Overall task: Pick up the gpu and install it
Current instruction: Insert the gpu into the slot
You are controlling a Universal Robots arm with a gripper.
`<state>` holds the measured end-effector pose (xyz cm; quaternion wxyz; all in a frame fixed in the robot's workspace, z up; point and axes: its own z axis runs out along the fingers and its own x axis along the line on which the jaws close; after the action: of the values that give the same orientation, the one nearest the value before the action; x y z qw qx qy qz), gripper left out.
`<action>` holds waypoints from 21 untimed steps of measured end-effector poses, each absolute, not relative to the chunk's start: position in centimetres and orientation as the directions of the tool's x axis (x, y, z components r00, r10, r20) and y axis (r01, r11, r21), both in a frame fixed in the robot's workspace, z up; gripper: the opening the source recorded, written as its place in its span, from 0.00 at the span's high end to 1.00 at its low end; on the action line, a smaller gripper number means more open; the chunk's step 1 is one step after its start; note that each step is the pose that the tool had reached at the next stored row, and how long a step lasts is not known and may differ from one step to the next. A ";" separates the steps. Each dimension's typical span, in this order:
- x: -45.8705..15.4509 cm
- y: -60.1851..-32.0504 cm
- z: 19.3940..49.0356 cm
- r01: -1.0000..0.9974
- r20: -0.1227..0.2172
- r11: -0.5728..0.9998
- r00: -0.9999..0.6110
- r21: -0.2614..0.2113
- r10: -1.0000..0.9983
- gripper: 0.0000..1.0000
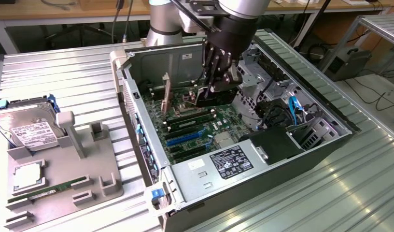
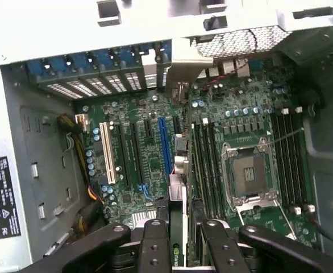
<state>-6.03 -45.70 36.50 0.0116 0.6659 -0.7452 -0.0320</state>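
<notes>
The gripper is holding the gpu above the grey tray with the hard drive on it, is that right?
No. The gripper holds the gpu inside the open computer case, above the motherboard, not above the grey tray. The exterior view shows it; the hard drive does lie on that tray.

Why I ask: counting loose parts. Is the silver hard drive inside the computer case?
No, the hard drive sits on the grey fixture on the exterior view's left, outside the computer case.

Item: my hand (image 1: pixel 214 87), gripping gpu (image 1: pixel 220 98) inside open case (image 1: pixel 313 84); hard drive (image 1: pixel 26 128) at nine o'clock, on worktop (image 1: pixel 68 72).
</notes>
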 end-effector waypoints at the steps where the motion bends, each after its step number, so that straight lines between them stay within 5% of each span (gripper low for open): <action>1: -6.0 -45.7 36.4 -0.994 -0.025 0.091 -0.093 0.063 -0.995 0.74; 21: -8.4 -45.8 33.2 -0.998 -0.026 -0.024 0.022 0.060 -0.999 0.74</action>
<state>-8.36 -45.77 33.25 0.0125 0.7149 -0.6985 -0.0302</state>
